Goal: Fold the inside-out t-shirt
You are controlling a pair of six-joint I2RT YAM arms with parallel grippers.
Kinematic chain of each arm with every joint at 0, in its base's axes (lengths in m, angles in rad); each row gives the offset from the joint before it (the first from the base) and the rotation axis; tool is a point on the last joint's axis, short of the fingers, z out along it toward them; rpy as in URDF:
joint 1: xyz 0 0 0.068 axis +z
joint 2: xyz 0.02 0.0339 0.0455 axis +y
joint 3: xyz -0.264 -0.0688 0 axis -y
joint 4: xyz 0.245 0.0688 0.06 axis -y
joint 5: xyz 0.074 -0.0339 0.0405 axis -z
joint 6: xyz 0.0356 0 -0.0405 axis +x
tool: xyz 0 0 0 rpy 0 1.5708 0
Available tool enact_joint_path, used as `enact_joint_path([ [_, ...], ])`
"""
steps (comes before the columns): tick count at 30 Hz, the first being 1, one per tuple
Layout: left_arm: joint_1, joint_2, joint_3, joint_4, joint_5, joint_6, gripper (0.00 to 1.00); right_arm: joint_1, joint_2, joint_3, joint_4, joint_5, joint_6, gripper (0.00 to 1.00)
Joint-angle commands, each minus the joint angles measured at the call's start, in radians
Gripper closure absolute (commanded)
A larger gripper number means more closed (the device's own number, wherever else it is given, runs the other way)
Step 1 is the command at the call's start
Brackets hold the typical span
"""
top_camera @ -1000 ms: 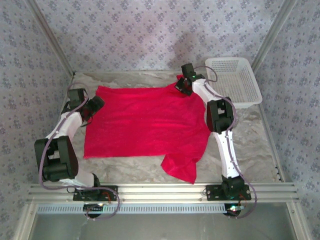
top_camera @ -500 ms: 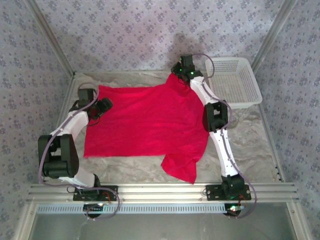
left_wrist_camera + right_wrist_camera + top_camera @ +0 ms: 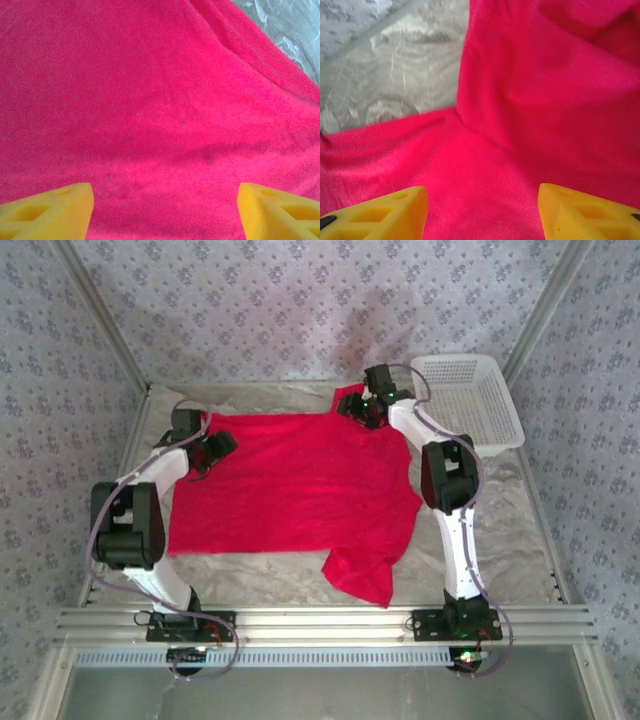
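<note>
The inside-out t-shirt (image 3: pixel 290 490) lies spread flat on the table, bright red, with one sleeve (image 3: pixel 365 575) trailing toward the near edge. My left gripper (image 3: pixel 215 448) hovers over its far left corner. In the left wrist view its yellow fingers (image 3: pixel 50 210) stand wide apart and open, with only flat red cloth (image 3: pixel 160 100) below. At the shirt's far right corner my right gripper (image 3: pixel 358 408) is open too. The right wrist view has its gripper (image 3: pixel 482 215) just above rumpled red cloth (image 3: pixel 520 125), with nothing between the fingers.
A white mesh basket (image 3: pixel 470 400) stands at the far right corner of the table. The marbled table cover (image 3: pixel 395 60) shows bare beyond the shirt's far edge and along the near side (image 3: pixel 260 575). Patterned walls close in the back and sides.
My right gripper has opened and let go of the shirt's far right corner, which it had lifted slightly. The left gripper has moved right, over the far left corner.
</note>
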Motion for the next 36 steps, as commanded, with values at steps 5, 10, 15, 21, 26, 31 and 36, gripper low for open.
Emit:
enact_joint_path([
  [5,0.049,0.231,0.234,-0.075,0.025,0.03,0.25,-0.021,-0.053,-0.166,0.007,0.033,0.006,0.38],
  [10,0.064,0.36,0.333,-0.062,0.045,0.007,0.25,-0.029,0.038,-0.093,-0.034,0.063,0.004,0.38],
  [15,0.067,0.503,0.471,-0.074,0.065,0.001,0.25,-0.061,0.174,0.064,-0.1,0.088,0.01,0.38],
  [21,0.087,0.664,0.677,-0.116,0.083,0.0,0.25,-0.089,0.384,0.402,-0.239,0.13,0.027,0.38],
  [26,0.094,0.717,0.818,-0.147,0.138,-0.005,0.24,-0.108,0.466,0.607,-0.235,0.108,0.026,0.38],
  [31,0.094,0.628,0.813,-0.18,0.145,0.015,0.23,-0.093,0.37,0.622,-0.256,0.067,-0.021,0.36],
  [36,0.095,0.356,0.602,-0.219,0.06,0.032,0.27,-0.048,0.086,0.37,-0.264,0.079,-0.116,0.34],
])
